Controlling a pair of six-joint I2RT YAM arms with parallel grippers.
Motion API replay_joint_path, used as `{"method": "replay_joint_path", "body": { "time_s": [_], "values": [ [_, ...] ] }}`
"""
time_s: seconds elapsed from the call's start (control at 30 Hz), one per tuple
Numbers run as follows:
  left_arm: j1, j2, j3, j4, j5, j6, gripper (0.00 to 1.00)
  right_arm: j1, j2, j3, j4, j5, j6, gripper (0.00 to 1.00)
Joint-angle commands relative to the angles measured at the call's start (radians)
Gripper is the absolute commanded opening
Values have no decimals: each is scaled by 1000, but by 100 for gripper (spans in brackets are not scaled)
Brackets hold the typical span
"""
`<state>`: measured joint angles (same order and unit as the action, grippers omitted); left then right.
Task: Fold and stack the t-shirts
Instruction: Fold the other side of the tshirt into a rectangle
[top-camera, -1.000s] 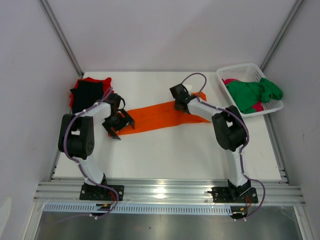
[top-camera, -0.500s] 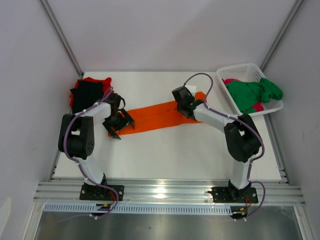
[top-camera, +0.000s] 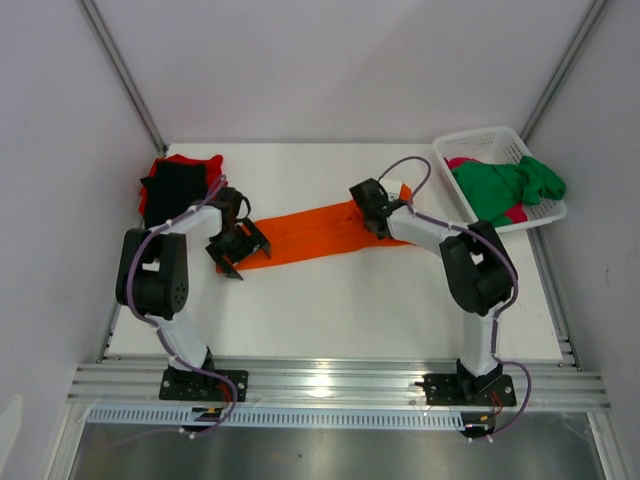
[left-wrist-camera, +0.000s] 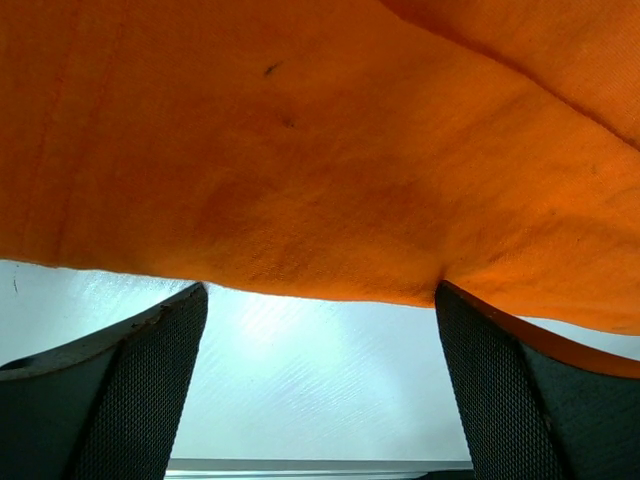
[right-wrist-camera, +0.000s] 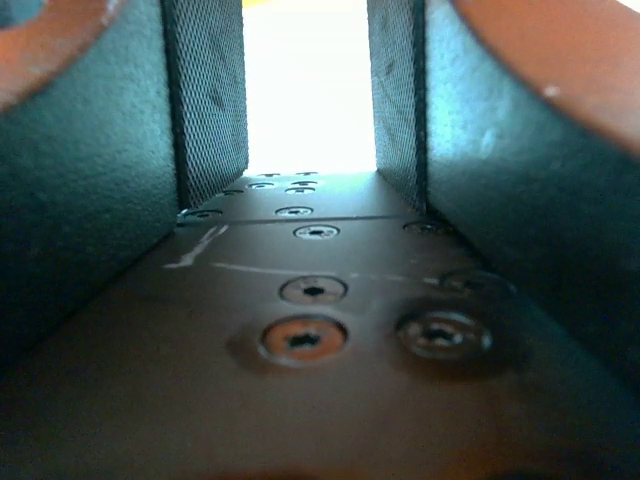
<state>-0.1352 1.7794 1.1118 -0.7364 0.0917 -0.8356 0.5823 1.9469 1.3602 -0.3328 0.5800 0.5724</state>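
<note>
Jaws: left wide, right half-open (at orange t-shirt (top-camera: 310, 232)).

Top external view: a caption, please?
Left claw and right claw over an orange t-shirt lying as a long strip; black t-shirt on red t-shirt far left; green t-shirt in white basket.

You look down on a white table (top-camera: 330, 300) closed in by plain pale walls (top-camera: 340, 60). A grey metal post (top-camera: 125, 75) rises from its far left corner, and a second post (top-camera: 565, 70) from the far right. An aluminium rail (top-camera: 340, 385) along the near edge catches a bright glare, with a perforated strip (top-camera: 300, 415) just below it.
</note>
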Motion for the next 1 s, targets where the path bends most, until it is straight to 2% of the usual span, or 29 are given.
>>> {"method": "replay_joint_path", "body": {
  "time_s": [0.0, 0.97],
  "values": [
    [-9, -37, -13, 15, 14, 21, 97, -19, 75, 66, -40, -5, 21, 38],
    [-9, -41, -24, 19, 16, 21, 97, -52, 153, 160, -5, -34, -16, 37]
  ]
}}
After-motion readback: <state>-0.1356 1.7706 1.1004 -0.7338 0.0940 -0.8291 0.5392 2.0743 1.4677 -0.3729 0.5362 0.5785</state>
